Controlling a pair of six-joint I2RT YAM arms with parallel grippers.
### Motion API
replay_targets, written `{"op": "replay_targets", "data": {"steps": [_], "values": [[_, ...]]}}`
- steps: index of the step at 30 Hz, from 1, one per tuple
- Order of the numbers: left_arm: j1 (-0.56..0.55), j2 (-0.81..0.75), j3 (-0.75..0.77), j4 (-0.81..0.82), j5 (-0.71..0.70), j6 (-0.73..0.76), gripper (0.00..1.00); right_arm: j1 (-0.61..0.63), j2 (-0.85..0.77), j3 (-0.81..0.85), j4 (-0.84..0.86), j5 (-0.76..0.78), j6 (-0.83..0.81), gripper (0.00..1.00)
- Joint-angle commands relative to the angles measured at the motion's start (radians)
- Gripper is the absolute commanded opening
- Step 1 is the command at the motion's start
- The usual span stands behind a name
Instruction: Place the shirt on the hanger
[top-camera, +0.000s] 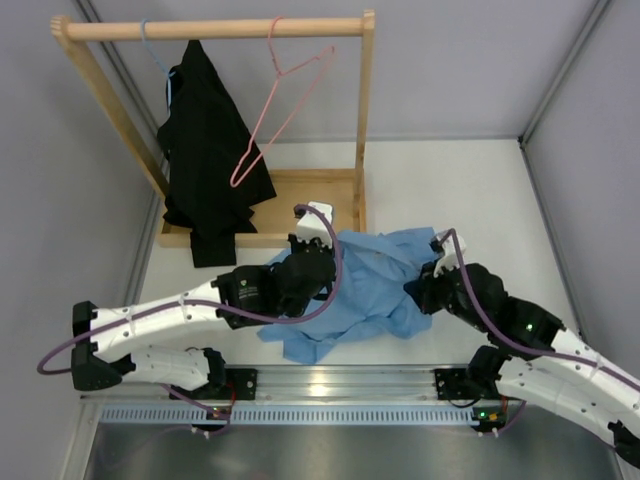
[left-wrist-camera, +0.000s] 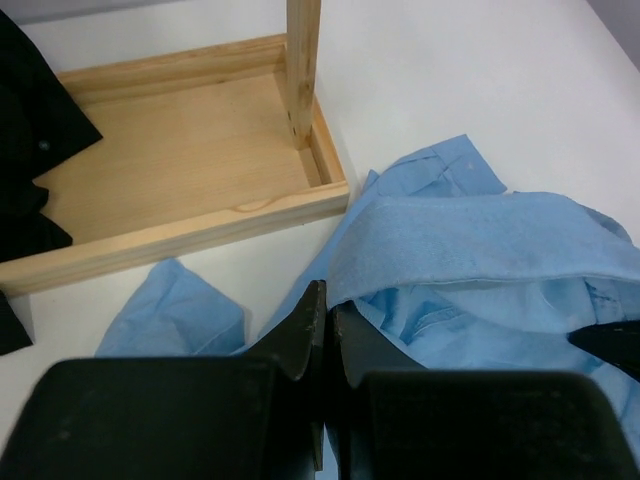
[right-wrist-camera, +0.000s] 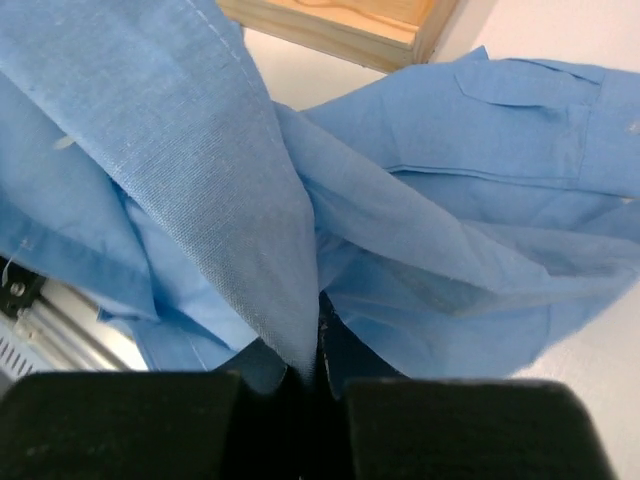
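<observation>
The light blue shirt (top-camera: 372, 280) lies crumpled on the white table between my two arms, partly lifted. My left gripper (top-camera: 322, 252) is at its left edge. In the left wrist view its jaws (left-wrist-camera: 328, 300) are pressed together, and a taut band of the shirt (left-wrist-camera: 480, 240) runs off to the right from their tips. My right gripper (top-camera: 424, 290) is shut on the shirt's right side. A fold of the shirt (right-wrist-camera: 230, 200) rises straight out from between its fingers (right-wrist-camera: 312, 350). The pink hanger (top-camera: 283, 105) hangs on the wooden rail, behind the shirt.
A wooden rack (top-camera: 215, 28) stands at the back left, its base tray (left-wrist-camera: 180, 160) and right post (left-wrist-camera: 303, 60) just beyond the shirt. A black garment (top-camera: 208, 150) hangs on a blue hanger (top-camera: 156, 52) left of the pink one. Grey walls close in both sides.
</observation>
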Motion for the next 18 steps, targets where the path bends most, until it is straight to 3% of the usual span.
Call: {"op": "replay_targets", "data": {"steps": [1, 3, 4, 6, 7, 8, 10, 13, 18], "values": [[0.005, -0.013, 0.136, 0.03, -0.054, 0.082, 0.0, -0.019, -0.007, 0.248, -0.007, -0.034, -0.064, 0.0], [0.003, -0.023, 0.261, 0.041, -0.034, 0.171, 0.0, -0.019, 0.068, 0.415, -0.062, -0.05, -0.101, 0.0], [0.003, -0.05, 0.3, 0.063, -0.018, 0.206, 0.0, -0.019, 0.101, 0.604, -0.114, -0.073, -0.138, 0.0], [0.003, -0.096, 0.355, 0.174, 0.1, 0.31, 0.0, -0.018, 0.211, 0.798, -0.159, -0.183, -0.162, 0.0], [0.003, -0.162, 0.363, 0.227, 0.161, 0.338, 0.0, -0.018, 0.277, 0.97, -0.193, -0.273, -0.164, 0.0], [0.005, -0.197, 0.348, 0.286, 0.3, 0.366, 0.0, -0.018, 0.306, 1.048, -0.207, -0.315, -0.162, 0.0], [0.003, -0.306, 0.255, 0.479, 0.412, 0.429, 0.0, -0.019, 0.38, 1.212, -0.263, -0.374, -0.144, 0.0], [0.003, -0.356, 0.19, 0.573, 0.473, 0.437, 0.0, -0.018, 0.403, 1.223, -0.3, -0.357, -0.135, 0.0], [0.003, -0.293, 0.046, 0.568, 0.391, 0.371, 0.0, -0.018, 0.278, 0.957, -0.258, -0.105, -0.094, 0.0]]}}
